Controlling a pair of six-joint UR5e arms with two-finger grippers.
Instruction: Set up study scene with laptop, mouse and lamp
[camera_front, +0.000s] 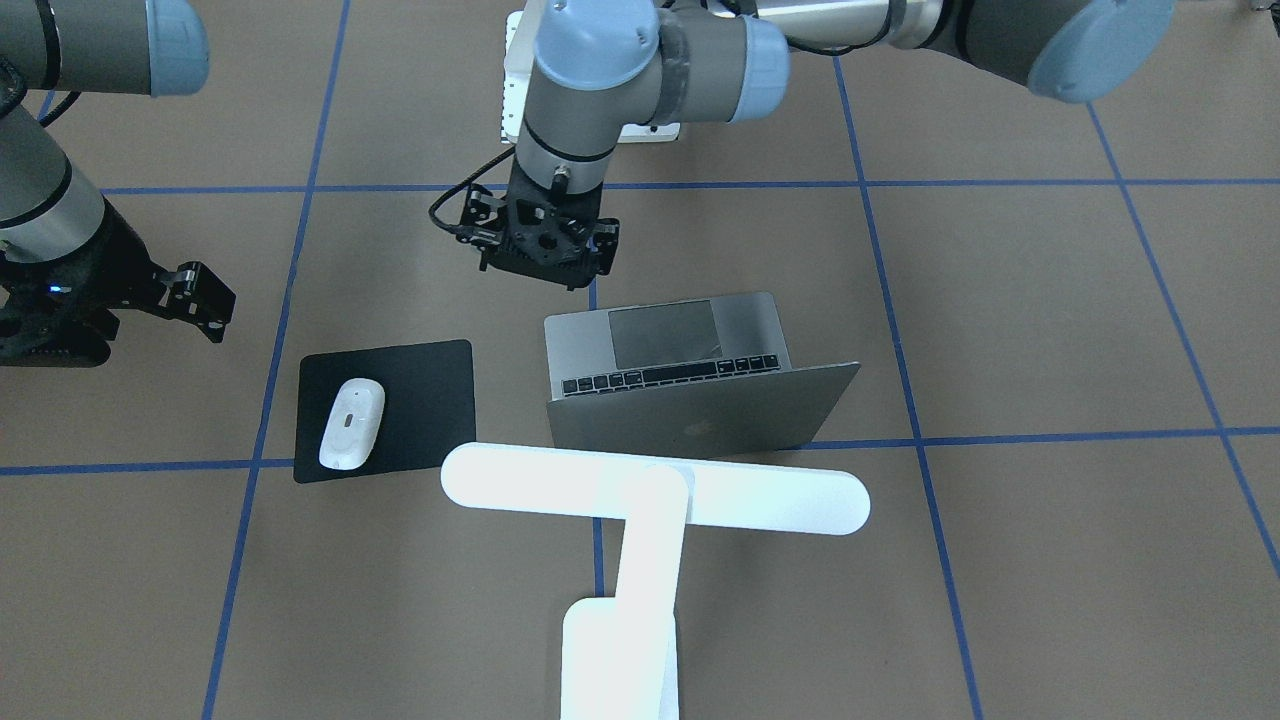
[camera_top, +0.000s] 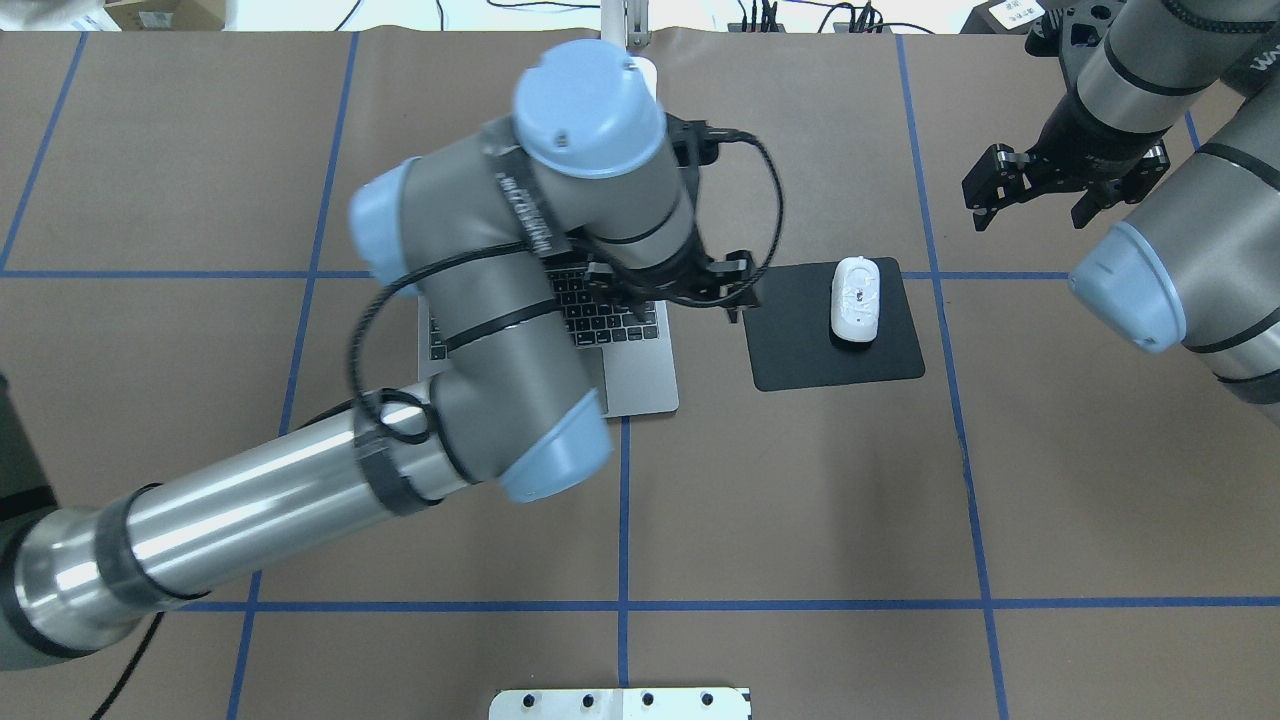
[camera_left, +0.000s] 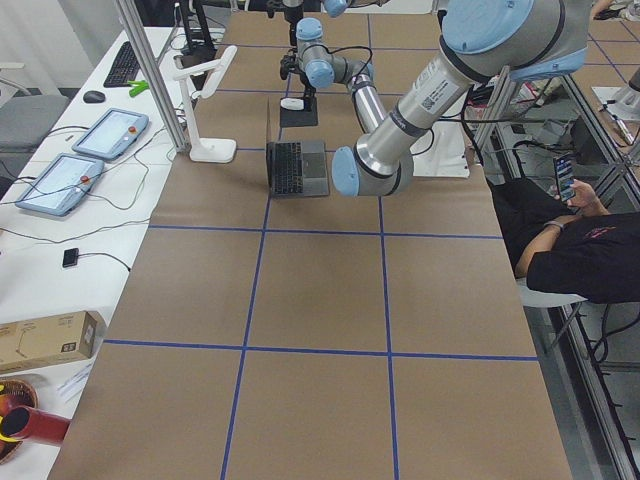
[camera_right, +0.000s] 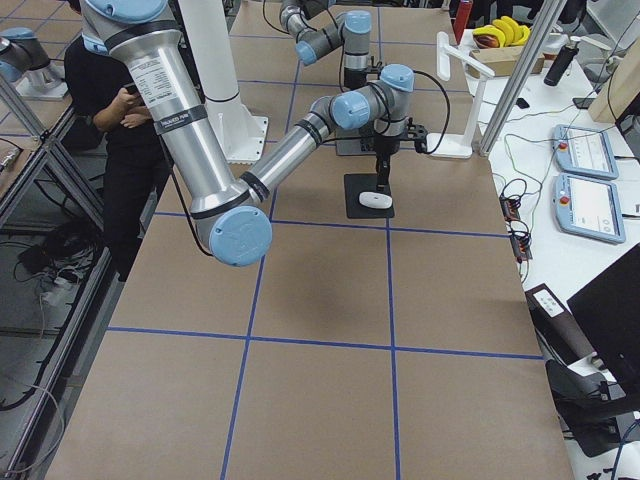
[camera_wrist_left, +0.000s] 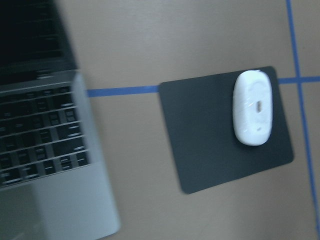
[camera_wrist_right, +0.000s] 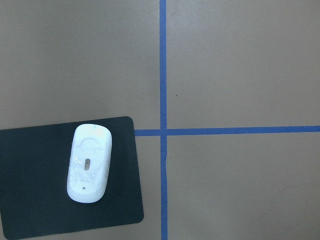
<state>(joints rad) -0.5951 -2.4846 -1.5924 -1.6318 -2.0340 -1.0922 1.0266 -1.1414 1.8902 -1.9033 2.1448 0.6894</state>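
Desk (camera_top: 800, 500): brown top, gridded w/ blue tape; wide bare room is seen on the robot's side & past the mat on the robot's right.

Left arm (camera_top: 300, 480): brought in low from the left, elbow bent above the laptop, wrist turned straight down. Left hand (camera_front: 545, 255) is held above the laptop's right edge, by the gap to the mat, touching nothing; fingers spread wide, nothing btwn them.

Right arm (camera_top: 1160, 250): kept at the right edge, forearm angled toward the far side. Right hand (camera_top: 1030, 215) is raised off the desk, well apart from the mat, beyond its far right corner; fingers spread wide, nothing gripped.

Lamp (camera_front: 655, 490): stood on the operators' side, directly behind the laptop; bar head runs parallel to the lid.

Laptop (camera_front: 700, 415): near desk ctr, lid raised, keys & trackpad facing the robot.

Mat (camera_front: 420, 400): laid flat just beside the laptop on the robot's right, a strip of bare desk left btwn the 2.

Mouse (camera_front: 352, 423): set on the mat, toward its far right part, long axis approx parallel to the mat's side edges; mat margin is left on all 4 sides.
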